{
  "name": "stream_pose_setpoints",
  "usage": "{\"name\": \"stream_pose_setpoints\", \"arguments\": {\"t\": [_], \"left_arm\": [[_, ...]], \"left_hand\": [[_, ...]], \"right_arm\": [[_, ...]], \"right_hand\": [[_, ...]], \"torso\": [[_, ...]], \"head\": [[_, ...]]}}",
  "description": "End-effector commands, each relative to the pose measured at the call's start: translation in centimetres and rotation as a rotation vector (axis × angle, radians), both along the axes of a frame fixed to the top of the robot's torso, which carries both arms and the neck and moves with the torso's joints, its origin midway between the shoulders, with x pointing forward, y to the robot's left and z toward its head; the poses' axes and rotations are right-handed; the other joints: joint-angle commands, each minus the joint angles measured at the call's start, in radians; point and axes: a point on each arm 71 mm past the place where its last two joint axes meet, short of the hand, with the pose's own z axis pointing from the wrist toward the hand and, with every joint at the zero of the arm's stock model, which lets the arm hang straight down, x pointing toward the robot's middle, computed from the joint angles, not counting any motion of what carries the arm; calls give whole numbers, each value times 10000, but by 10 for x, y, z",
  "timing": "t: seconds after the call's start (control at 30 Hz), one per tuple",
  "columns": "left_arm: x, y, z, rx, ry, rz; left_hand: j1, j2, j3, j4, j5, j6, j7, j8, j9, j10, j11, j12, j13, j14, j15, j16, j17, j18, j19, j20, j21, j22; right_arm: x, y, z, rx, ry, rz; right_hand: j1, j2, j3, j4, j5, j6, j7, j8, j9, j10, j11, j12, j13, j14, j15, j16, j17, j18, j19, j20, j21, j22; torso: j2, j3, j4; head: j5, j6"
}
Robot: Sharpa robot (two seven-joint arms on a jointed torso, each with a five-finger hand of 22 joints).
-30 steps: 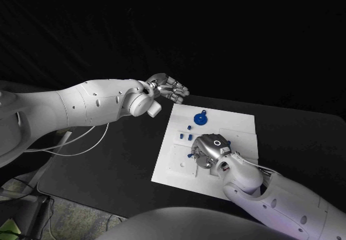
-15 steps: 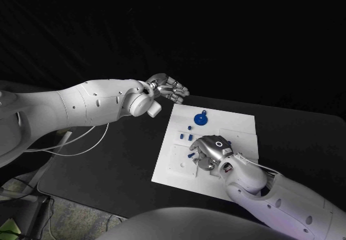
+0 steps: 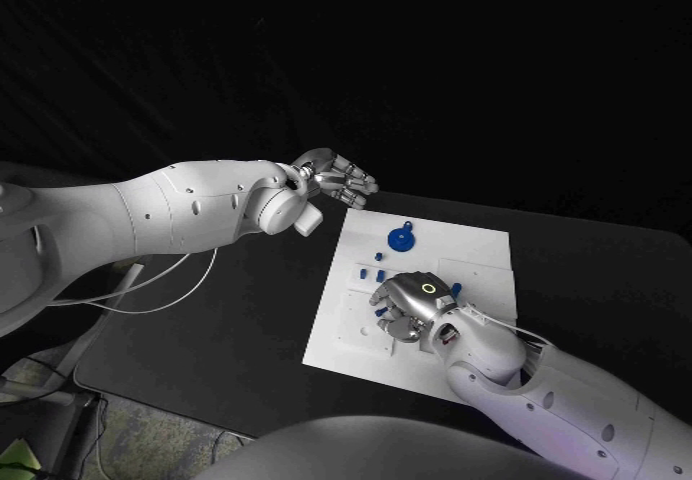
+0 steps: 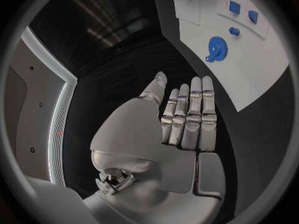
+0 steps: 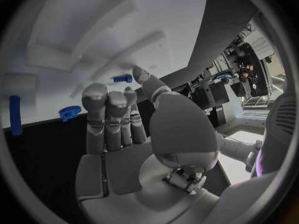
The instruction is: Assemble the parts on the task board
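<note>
The white task board (image 3: 476, 245) lies mid-table. A blue gear (image 3: 400, 238) rests on its far part, with small blue parts (image 3: 378, 273) nearer the middle. My right hand (image 3: 411, 305) hovers low over the board's centre, palm down. In the right wrist view its fingers (image 5: 107, 119) are curled with nothing between them, and a blue peg (image 5: 122, 78) lies on the board (image 5: 81, 15) just past the thumb tip. My left hand (image 3: 335, 178) hangs off the board's far left corner, fingers (image 4: 187, 114) flat and empty. The left wrist view shows the gear (image 4: 218, 47).
A white cable (image 3: 152, 290) runs over the table's left side beneath my left arm. The black table (image 3: 231, 330) ends at a near left edge, with floor below it. Another blue piece (image 3: 456, 290) lies just right of my right hand.
My right hand has slid a little to the left over the board's middle. The left arm and the blue gear have stayed put.
</note>
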Motion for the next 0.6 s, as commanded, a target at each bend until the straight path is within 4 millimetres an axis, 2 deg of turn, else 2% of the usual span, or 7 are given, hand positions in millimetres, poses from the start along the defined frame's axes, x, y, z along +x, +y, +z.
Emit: {"name": "stream_pose_setpoints", "arguments": {"t": [0.03, 0.2, 0.33, 0.6], "left_arm": [[0, -3, 1, -39, -7, -96], [0, -3, 1, -36, 2, -98], [0, -3, 1, -31, 15, -100], [0, -2, 0, -17, 43, -92]], "left_hand": [[-18, -85, 48, -11, 22, 0, 8, 37, -8, 7, -16, -16, -9, -23, -22, -26, 4, 29, -57, 18, 38, -9], [-18, -85, 48, -11, 22, 0, 8, 37, -8, 7, -16, -16, -9, -23, -22, -26, 4, 29, -57, 18, 38, -9], [-18, -85, 48, -11, 22, 0, 8, 37, -8, 7, -16, -16, -9, -23, -22, -26, 4, 29, -57, 18, 38, -9], [-3, -85, 60, -11, 26, -2, 5, 34, -9, 8, -17, -15, -9, -25, -23, -26, 4, 30, -61, 18, 45, -13]], "right_arm": [[-1, 2, -2, -106, 119, 290], [1, 3, -3, -244, 152, 281], [2, 2, -5, -405, 158, 238], [3, 0, -7, -655, 210, 182]], "right_hand": [[-8, 149, 323, 4, -224, 194, -23, -38, -4, -24, -55, 69, -4, -43, -56, 50, 5, 57, 58, -25, 25, 881], [-192, 200, 1199, 51, -611, 455, -61, -36, -2, -52, -89, 140, 2, -49, -83, 72, 21, 39, 41, -59, 87, 887], [-252, 189, 1660, 117, -710, 611, -99, -45, 2, -63, -104, 167, -8, -48, -101, 73, 21, 32, 12, -77, 130, 887], [-265, 162, 1847, 158, -698, 631, -93, -37, 5, -91, -113, 144, -46, -63, -103, 56, 14, 34, -8, -81, 152, 883]], "torso": [[1, -3, 4], [3, -2, -1], [1, 1, -8], [-2, 15, -10]], "head": [[-1, -1], [8, -8], [14, -14], [30, -31]]}}
